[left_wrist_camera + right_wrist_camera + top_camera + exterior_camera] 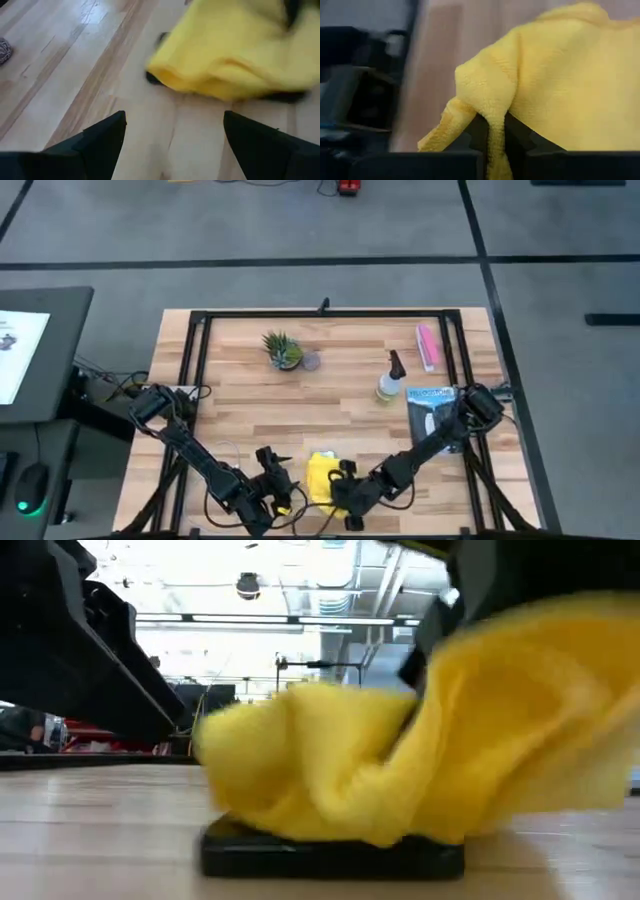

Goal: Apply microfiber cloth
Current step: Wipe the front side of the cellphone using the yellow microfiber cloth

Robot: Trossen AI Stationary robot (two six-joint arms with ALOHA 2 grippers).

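Table [250, 395]: butcher-block, both arms at its near edge. Microfiber cloth [400, 755] lies bunched over a black smartphone [330, 855], one side lifted. Right gripper [492, 135] is pinched closed on a cloth fold. Left gripper [172, 135] hovers just beside, fingers spread wide, empty. Risk: dragging the cloth may slide the unrestrained phone, or the thin fold may slip free.

A pale wooden counter [250, 395] with a black frame stands on grey carpet [250, 220] crossed by dark lines. A dark desk [40, 380] sits beside it. The low view shows a bright ceiling [300, 580] with ducts and lights.
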